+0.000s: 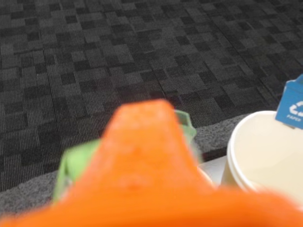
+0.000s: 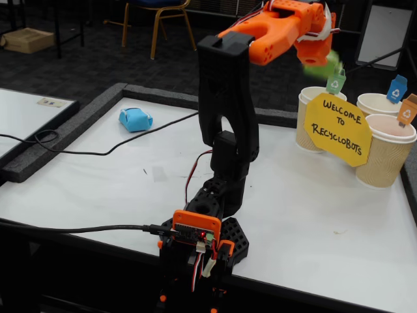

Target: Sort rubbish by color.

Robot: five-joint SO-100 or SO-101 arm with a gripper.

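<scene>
Cups [image 2: 384, 147]: three; blue lump [image 2: 135, 119] one, green lump [image 2: 322, 65] one.

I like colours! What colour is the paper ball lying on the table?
Light blue. The ball shows best in the fixed view.

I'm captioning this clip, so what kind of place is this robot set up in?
Probably a demo table in an office or event room: a white table with a yellow "Welcome to Recyclobots" sign on paper cups, dark carpet tiles and a chair behind.
</scene>
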